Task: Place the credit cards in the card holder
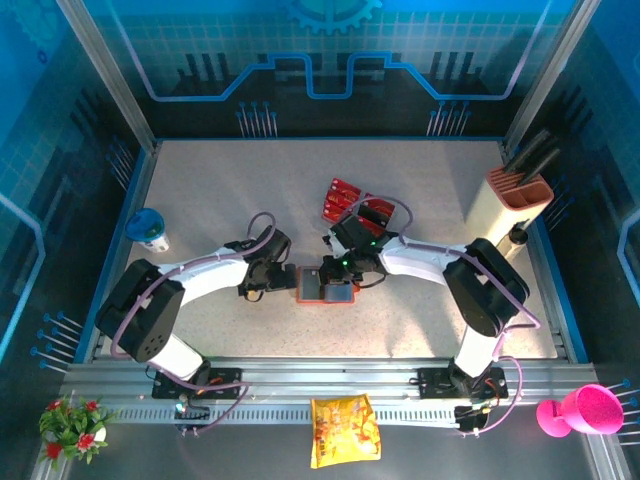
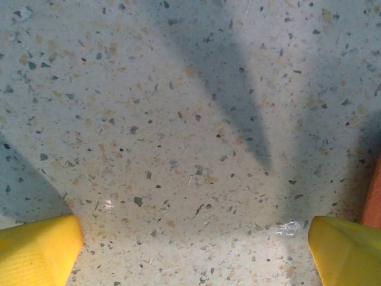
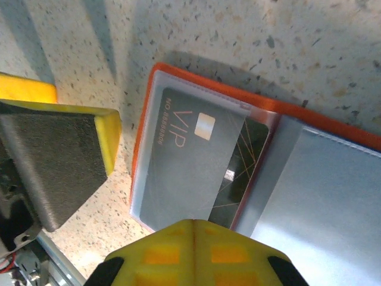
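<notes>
R fingers (image 3: 184, 238) closed over VIP card (image 3: 184, 161) in card holder (image 3: 333, 190).

One card holder (image 3: 321, 190), one VIP card (image 3: 184, 167), one snack bag (image 1: 344, 430), one pink cup (image 1: 592, 410).

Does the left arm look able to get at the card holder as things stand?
Probably yes: the left gripper is open over bare table, and the orange edge of the card holder lies beside one finger. The right gripper sits over its other side.
</notes>
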Controlling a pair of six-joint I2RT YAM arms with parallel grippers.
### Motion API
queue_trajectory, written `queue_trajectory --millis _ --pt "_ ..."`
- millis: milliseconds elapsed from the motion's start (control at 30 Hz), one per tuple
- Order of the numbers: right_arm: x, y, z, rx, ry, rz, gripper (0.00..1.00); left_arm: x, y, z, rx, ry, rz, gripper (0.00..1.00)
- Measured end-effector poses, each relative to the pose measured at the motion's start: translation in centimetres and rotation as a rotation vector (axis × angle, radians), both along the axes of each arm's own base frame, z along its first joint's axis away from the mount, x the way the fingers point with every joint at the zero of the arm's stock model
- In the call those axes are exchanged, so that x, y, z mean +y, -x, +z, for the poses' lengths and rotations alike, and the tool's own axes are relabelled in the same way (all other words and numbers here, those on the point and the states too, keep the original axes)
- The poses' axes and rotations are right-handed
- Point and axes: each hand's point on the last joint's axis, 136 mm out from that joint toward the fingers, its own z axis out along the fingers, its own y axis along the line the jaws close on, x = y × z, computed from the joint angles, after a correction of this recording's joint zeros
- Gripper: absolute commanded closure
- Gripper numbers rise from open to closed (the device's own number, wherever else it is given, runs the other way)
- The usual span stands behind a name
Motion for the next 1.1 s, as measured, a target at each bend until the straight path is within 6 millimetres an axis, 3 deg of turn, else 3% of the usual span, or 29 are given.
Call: queue_trajectory --millis 600,1100 --pt "-1.1 0.1 -1.2 -0.001 0.087 -0.016 0.99 0.0 0.1 -0.3 0.029 -0.027 -0.036 0.01" --pt "1.5 0.2 -2.3 0.021 0.098 0.036 1.00 0.0 0.1 -0.4 0.039 -0.034 -0.043 0.01"
